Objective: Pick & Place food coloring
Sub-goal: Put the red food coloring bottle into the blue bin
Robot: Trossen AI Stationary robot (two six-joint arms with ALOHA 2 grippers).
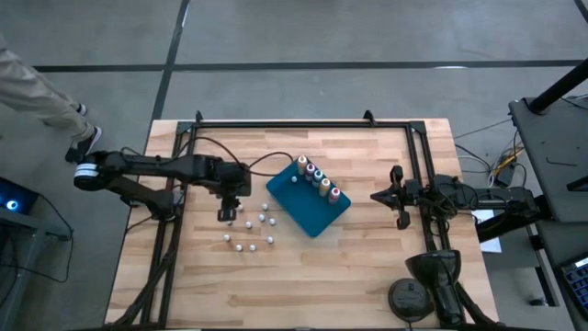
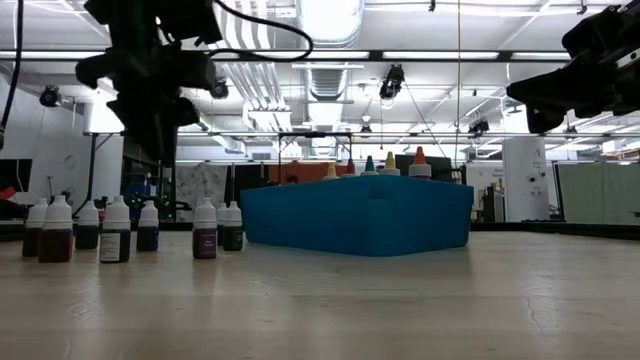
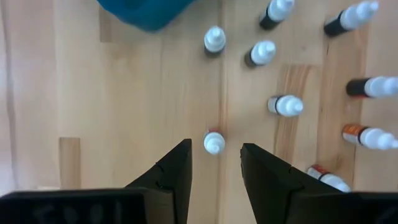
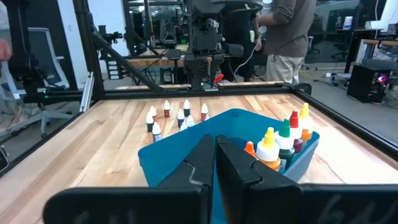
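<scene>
I start with the pale wooden slatted table [image 1: 367, 267], which carries everything. On it sits the blue rectangular plastic tray [image 1: 308, 210], angled, with the taller colour-capped food coloring bottles [image 1: 320, 180] lined along one wall and one small white cap inside near a corner. Left of the tray, the small dark white-capped dropper bottles [image 1: 250, 230] stand loosely clustered on the wood, close to one another.

My left gripper [image 1: 227, 210] hovers above that cluster, fingers pointing down and parted moderately, holding nothing. In the left wrist view one white-capped bottle [image 3: 214, 142] sits right between the fingers [image 3: 171, 171]. My right gripper [image 1: 398, 198] waits well to the right of the tray, fingers pressed together and empty.

The risks, as I judge them: the bottles look narrow and top-heavy, so an off-centre descent could tip the target and roll it into its neighbours. The gap between my fingers looks only modestly wider than the cap, so a fingertip could land on top. A neighbour stands near the right-hand finger and could be nudged. Gripping the smooth cap rather than the body could let it slip during transfer.
</scene>
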